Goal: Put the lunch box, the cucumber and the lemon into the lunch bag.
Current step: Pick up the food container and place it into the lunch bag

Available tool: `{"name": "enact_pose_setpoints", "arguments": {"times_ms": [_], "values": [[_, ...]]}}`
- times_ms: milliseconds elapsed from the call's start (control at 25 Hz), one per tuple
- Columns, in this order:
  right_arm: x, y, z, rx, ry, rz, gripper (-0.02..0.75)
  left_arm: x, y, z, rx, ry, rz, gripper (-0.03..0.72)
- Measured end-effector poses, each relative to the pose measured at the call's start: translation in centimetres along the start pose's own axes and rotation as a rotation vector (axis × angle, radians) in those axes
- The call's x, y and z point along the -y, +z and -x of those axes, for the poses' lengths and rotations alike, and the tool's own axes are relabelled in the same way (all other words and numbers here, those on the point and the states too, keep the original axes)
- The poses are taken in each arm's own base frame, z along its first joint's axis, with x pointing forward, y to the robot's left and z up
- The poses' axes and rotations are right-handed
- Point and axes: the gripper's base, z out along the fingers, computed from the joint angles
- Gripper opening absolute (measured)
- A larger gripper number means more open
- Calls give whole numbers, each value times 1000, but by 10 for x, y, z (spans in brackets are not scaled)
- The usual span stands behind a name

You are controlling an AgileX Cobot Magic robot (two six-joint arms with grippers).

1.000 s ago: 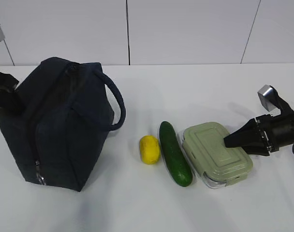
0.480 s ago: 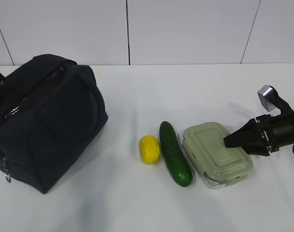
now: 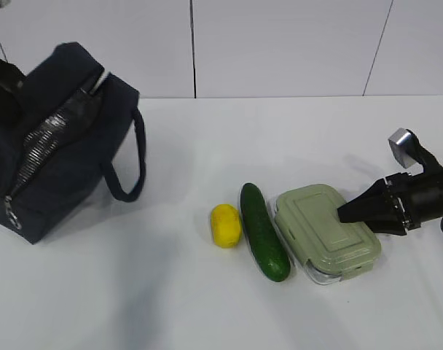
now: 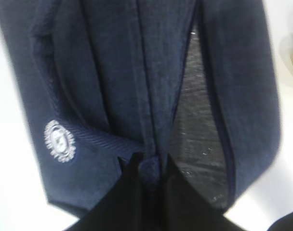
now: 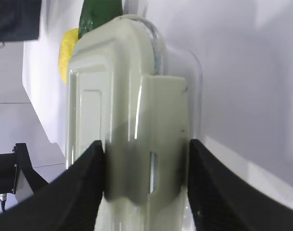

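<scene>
The navy lunch bag (image 3: pixel 68 175) is tipped up at the far left, its zipper mouth (image 3: pixel 54 135) gaping and showing a silvery lining. My left gripper (image 4: pixel 149 162) is shut on a fold of the bag's fabric by that opening; in the exterior view it is mostly hidden behind the bag. The lemon (image 3: pixel 225 224), the cucumber (image 3: pixel 264 232) and the sage-lidded lunch box (image 3: pixel 320 230) lie side by side on the table. My right gripper (image 5: pixel 146 149) is closed on the lunch box (image 5: pixel 113 86) at its right end, with the jaws against the lid's snap flap.
The bag's loop handle (image 3: pixel 127 164) hangs down its right side, and its round white logo (image 4: pixel 59 140) shows in the left wrist view. White table (image 3: pixel 207 306) runs between the bag and the lemon, with a panelled wall (image 3: pixel 280 44) behind.
The bag has swung up and to the left and tipped so that its open zipper top faces the camera. The left gripper has closed on it. The right arm and the three items have not moved.
</scene>
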Motion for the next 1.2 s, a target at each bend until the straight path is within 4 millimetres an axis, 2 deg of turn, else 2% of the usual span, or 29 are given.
{"name": "enact_pose_setpoints", "arguments": {"times_ms": [120, 240, 1200], "values": [[0, 0, 0, 0, 0, 0, 399, 12, 14, 2, -34, 32, -22, 14], [0, 0, 0, 0, 2, 0, 398, 18, 17, 4, -34, 46, -29, 14], [-3, -7, 13, 67, 150, -53, 396, 18, 17, 4, -33, 47, -25, 13]]}}
